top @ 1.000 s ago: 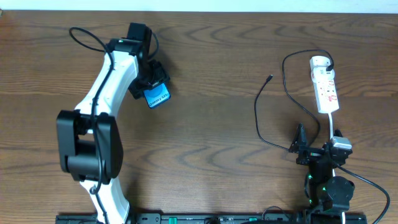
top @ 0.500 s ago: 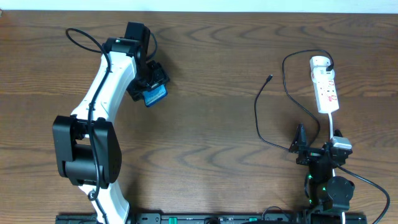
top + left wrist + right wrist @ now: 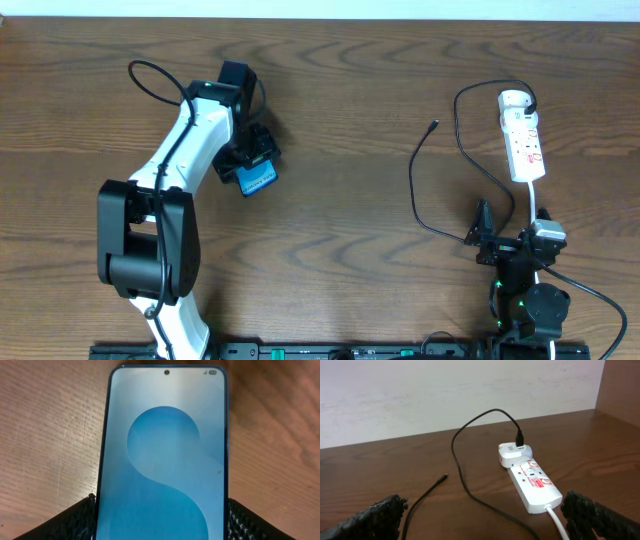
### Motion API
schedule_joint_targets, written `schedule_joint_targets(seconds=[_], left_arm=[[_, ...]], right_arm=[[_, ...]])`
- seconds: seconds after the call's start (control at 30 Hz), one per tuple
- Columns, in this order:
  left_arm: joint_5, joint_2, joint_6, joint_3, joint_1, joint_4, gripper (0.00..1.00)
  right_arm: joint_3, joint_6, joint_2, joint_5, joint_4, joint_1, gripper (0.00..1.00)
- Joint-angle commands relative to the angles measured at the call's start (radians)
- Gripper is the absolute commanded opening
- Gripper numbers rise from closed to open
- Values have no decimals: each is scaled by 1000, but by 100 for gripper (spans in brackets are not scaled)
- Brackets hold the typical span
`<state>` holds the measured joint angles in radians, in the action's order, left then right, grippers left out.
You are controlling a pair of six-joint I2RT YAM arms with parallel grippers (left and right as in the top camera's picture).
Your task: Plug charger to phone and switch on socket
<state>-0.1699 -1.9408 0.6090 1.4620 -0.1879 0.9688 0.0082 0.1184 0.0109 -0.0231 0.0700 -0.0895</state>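
My left gripper (image 3: pixel 250 165) is shut on the phone (image 3: pixel 257 179), whose blue screen fills the left wrist view (image 3: pixel 165 450), with a finger on each long edge. The socket (image 3: pixel 522 140), a white power strip with red marks, lies at the far right and shows in the right wrist view (image 3: pixel 532 482). The charger (image 3: pixel 440 150) is plugged into a white adapter at the strip's far end. It loops across the table to a free plug tip (image 3: pixel 433 126), also seen in the right wrist view (image 3: pixel 443 478). My right gripper (image 3: pixel 497 240) is open and empty, near the table's front edge.
The socket's white cord (image 3: pixel 532 200) runs toward my right arm's base (image 3: pixel 530 305). My left arm (image 3: pixel 170 180) stretches from the front left toward the table's middle. A pale wall (image 3: pixel 455 390) stands behind the table.
My left gripper has moved right and toward the front with the phone in it, after first drawing back slightly. The right arm, charger and socket have not moved.
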Motion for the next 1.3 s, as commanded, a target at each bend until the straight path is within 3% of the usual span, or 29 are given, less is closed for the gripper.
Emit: schedule_joint_targets(seconds=[0.0, 0.37, 1.0, 1.1, 1.27], left_arm=[[13, 33, -5, -2, -17, 8, 75], [32, 33, 0, -56, -83, -25, 75], [33, 33, -1, -279, -94, -324, 76], [63, 33, -1, -279, -94, -324, 84], [93, 33, -1, -279, -94, -325, 84]], right_arm=[[-3, 4, -5, -4, 2, -3, 99], [-3, 4, -5, -4, 2, -3, 99], [-3, 4, -4, -4, 2, -3, 99], [-3, 4, -4, -4, 2, -3, 99], [-3, 4, -4, -4, 2, -3, 99]])
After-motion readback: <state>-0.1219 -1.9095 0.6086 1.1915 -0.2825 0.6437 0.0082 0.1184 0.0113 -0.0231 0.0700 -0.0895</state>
